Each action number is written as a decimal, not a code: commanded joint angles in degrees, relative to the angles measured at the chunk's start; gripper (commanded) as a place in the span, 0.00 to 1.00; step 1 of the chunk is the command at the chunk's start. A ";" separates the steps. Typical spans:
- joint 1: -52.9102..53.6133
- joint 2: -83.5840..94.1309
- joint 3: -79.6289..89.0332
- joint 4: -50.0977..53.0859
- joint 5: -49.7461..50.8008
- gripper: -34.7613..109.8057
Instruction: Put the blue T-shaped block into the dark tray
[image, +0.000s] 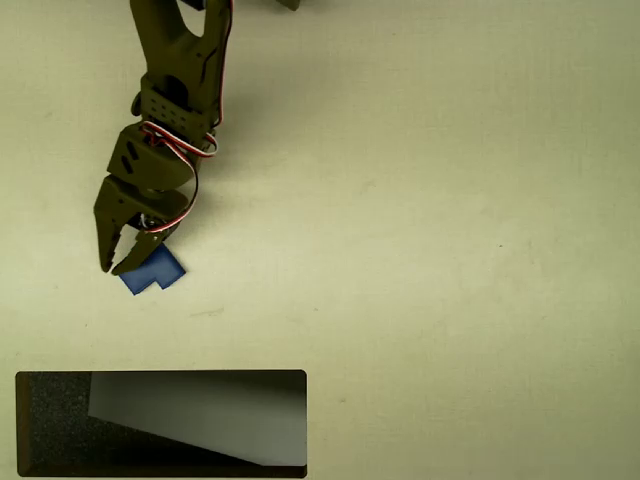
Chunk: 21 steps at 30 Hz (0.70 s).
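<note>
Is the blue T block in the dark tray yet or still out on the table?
Out. The blue T-shaped block lies on the table above the dark tray in the overhead view, partly under the gripper.

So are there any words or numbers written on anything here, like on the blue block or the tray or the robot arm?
No text can be read anywhere in the overhead view.
The blue T-shaped block: plain blue, no marks.
The dark tray: speckled black inside with a pale glare, no label.
The arm and its tool: olive-green parts with red and white wires, no letters or numbers visible.
The table: bare and pale, nothing written.
</note>
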 joint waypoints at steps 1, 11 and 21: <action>-0.97 15.56 -1.49 10.11 6.06 0.24; -2.46 28.92 -6.68 79.28 -3.25 0.24; -0.97 10.72 -21.62 100.46 -4.04 0.24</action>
